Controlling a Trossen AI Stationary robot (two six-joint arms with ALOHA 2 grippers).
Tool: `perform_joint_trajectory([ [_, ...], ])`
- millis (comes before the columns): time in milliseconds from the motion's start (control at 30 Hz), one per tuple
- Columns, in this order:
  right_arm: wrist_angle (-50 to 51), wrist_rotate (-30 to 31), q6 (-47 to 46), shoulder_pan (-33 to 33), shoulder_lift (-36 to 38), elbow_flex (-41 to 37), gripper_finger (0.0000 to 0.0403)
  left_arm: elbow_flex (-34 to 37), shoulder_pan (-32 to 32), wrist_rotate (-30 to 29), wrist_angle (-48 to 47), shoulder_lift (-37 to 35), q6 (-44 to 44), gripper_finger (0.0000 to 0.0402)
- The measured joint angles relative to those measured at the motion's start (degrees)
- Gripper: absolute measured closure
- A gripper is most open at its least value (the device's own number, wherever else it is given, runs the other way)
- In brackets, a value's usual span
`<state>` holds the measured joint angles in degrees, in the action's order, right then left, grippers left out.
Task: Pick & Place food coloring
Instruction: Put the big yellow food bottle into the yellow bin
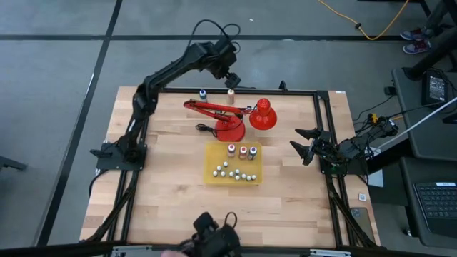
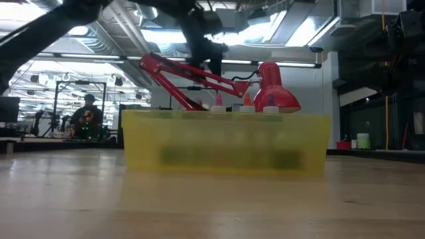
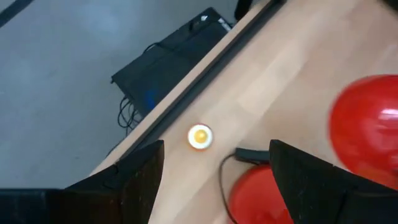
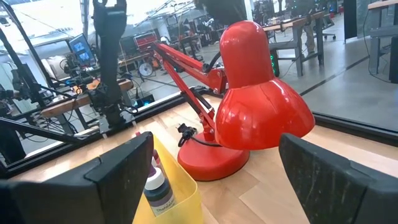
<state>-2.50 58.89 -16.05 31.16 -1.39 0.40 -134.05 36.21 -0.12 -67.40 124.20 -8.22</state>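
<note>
My left gripper hangs open over the table's far edge, right above a tiny pale food coloring bottle with an orange cap. In the left wrist view that bottle stands upright on the wood, ahead of my left gripper and untouched. A blue-capped bottle stands to its left. Three more bottles stand in the yellow tray along its far side, with several small white pieces nearer. My right gripper waits open at the table's right side.
A red desk lamp stands between the far-edge bottles and the tray, with its shade and base close beside my left gripper. A black frame rail runs along the far edge. Bare wood lies left and right of the tray.
</note>
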Motion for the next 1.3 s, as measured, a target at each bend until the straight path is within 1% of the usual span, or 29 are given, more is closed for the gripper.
perform_joint_trajectory([
  [233,0.00,0.00,0.02,-0.02,0.00,-0.02,0.0056,-0.84,1.19,-0.75,0.75,5.61,3.41,0.0119],
  [467,0.00,0.00,0.02,0.00,0.00,0.00,0.0056,-0.88,0.67,-1.53,2.18,9.46,7.76,0.0119],
  [633,0.00,0.00,0.02,-0.02,0.00,0.00,0.0056,-0.89,0.14,-1.53,2.24,12.18,9.02,0.0119],
  [867,0.00,-0.01,0.02,-0.01,0.00,0.00,0.0056,-0.76,-0.41,-1.67,1.75,13.80,10.04,0.0119],
  [967,0.00,-0.01,0.02,0.00,0.00,-0.01,0.0056,0.26,-0.58,-2.11,3.45,13.73,11.13,0.0119],
  [1300,0.00,0.00,0.02,-0.01,0.01,0.00,0.0056,1.45,-0.55,-1.85,4.71,14.25,12.04,0.0119],
])
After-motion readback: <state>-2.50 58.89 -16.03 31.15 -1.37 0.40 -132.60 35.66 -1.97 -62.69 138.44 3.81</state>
